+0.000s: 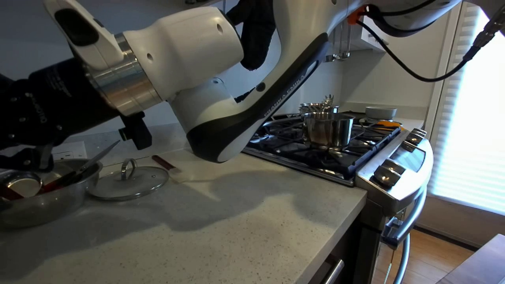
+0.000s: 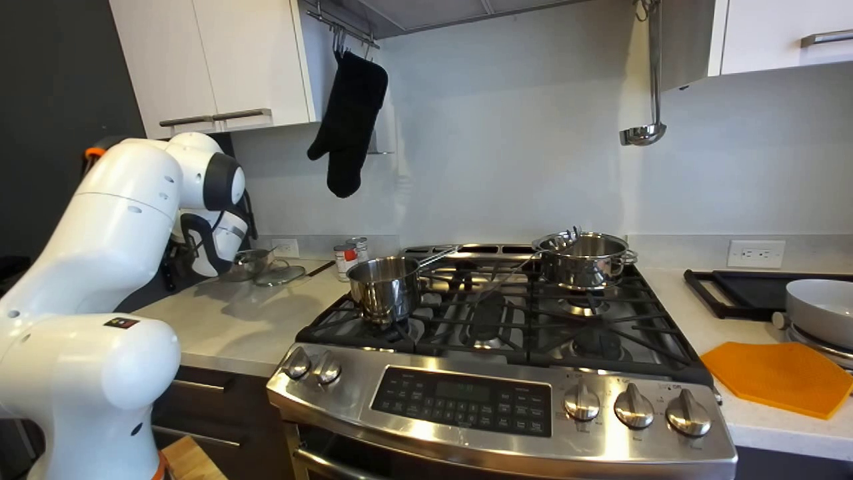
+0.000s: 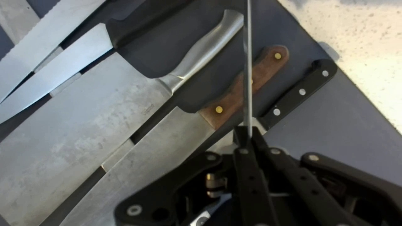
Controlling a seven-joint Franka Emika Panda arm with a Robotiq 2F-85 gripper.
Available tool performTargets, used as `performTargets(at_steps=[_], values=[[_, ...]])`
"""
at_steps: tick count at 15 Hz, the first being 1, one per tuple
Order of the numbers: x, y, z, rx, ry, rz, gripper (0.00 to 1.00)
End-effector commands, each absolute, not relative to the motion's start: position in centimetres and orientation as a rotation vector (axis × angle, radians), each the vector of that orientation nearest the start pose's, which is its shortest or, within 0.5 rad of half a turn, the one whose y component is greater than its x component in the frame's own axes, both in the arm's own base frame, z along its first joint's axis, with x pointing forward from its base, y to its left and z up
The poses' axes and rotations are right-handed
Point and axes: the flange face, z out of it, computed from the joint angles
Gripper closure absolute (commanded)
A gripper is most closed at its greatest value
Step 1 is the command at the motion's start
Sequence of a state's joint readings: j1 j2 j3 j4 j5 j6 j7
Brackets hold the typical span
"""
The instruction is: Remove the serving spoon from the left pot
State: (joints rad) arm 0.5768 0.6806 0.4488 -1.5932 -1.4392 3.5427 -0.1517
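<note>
In the wrist view my gripper [image 3: 249,135] is shut on a long, thin grey metal piece [image 3: 247,78], seen edge-on. It fits the serving spoon's handle; its bowl is out of view, so I cannot be sure. In an exterior view the gripper's black body [image 1: 43,104] is at the left edge, fingertips cut off, above a wide metal pan. The left pot, shiny steel with straight sides, stands on the stove in both exterior views [image 1: 327,132] [image 2: 383,293], far from the gripper. No spoon sticks out of it; its bottom is hidden.
Several knives [image 3: 157,144] lie against a dark surface beyond the gripper. The wide pan [image 1: 59,205] holds red-handled utensils and a grey blade. Beside it are a glass lid [image 1: 130,185] and a red-handled utensil [image 1: 162,161]. A second steel pot [image 2: 583,272] stands at the stove's back.
</note>
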Motion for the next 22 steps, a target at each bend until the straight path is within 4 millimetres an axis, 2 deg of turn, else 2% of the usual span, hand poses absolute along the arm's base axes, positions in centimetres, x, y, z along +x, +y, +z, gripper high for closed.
performTargets(at_steps=[1, 9, 11, 22], values=[[30.8, 60.5, 37.9, 0.786, 2.762, 1.862, 0.63], [30.9, 60.5, 38.4, 0.793, 2.758, 1.872, 0.03], [31.0, 60.5, 38.3, 0.809, 2.762, 1.872, 0.00], [31.3, 59.3, 37.7, 0.882, 2.806, 1.862, 0.00]])
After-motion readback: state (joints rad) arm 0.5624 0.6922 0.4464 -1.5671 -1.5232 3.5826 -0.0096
